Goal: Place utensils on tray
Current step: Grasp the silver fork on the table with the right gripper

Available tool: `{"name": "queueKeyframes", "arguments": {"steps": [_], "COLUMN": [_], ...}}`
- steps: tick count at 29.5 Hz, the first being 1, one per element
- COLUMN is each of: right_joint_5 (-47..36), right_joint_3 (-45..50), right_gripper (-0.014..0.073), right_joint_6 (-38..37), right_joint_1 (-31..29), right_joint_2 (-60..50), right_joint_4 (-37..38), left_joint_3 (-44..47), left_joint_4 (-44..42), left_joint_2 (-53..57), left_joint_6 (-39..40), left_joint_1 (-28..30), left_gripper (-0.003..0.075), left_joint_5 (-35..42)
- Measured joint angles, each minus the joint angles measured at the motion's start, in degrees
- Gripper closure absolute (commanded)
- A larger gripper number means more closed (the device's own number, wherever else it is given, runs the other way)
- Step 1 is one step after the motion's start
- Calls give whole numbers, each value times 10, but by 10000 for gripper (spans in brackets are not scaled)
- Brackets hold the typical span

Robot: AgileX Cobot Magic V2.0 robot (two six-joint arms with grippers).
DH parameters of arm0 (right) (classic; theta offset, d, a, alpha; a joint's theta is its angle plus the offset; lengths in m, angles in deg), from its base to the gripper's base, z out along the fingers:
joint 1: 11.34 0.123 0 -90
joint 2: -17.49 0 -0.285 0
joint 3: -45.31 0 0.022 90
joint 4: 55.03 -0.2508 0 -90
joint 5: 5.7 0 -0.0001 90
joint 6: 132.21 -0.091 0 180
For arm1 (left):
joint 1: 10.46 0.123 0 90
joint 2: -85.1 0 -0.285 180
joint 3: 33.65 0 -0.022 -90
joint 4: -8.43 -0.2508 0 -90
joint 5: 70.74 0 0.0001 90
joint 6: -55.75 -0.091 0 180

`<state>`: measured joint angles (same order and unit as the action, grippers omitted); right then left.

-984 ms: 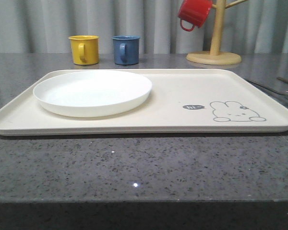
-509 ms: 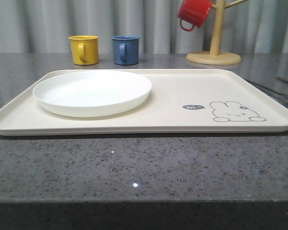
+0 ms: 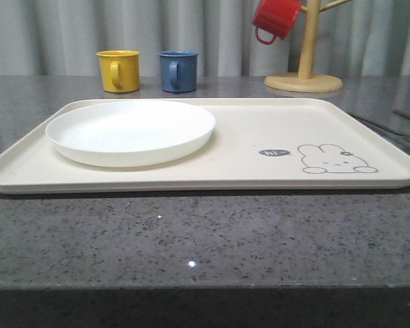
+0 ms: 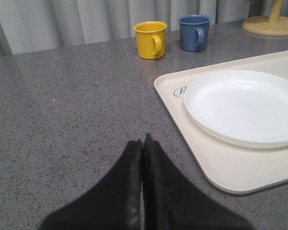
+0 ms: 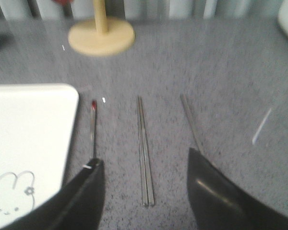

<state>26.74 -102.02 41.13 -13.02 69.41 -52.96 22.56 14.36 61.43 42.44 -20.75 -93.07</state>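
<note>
Basically nothing placed yet: tray (image 3: 246, 147) holds just the white plate (image 3: 130, 131), chopsticks (image 5: 144, 151) and two other utensils lie on the counter right of it, right gripper (image 5: 146, 191) spread wide over the chopsticks, left gripper (image 4: 143, 187) pinched together, empty.
</note>
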Motion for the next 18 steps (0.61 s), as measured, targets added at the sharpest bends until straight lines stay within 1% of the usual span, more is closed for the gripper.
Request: {"name": "queueKeyframes", "arguments": {"steps": [3, 7, 13, 16, 18], "right_joint_5": [30, 81, 134, 146, 151], "right_joint_3": [-43, -107, -202, -236, -247], "right_gripper": [235, 235, 235, 235, 235], "right_joint_6": [18, 51, 59, 59, 59], "right_joint_1": [1, 25, 66, 74, 73], "right_joint_2": [85, 198, 345, 404, 425], "right_joint_4": [-4, -10, -25, -37, -43], "left_joint_3": [0, 0, 0, 0, 0], "left_joint_4": [0, 0, 0, 0, 0], "left_joint_2": [0, 0, 0, 0, 0], "left_joint_6": [0, 0, 0, 0, 0], "left_joint_1": [0, 0, 0, 0, 0], "left_gripper": [738, 738, 738, 738, 738], "left_joint_5": [2, 2, 2, 2, 2]}}
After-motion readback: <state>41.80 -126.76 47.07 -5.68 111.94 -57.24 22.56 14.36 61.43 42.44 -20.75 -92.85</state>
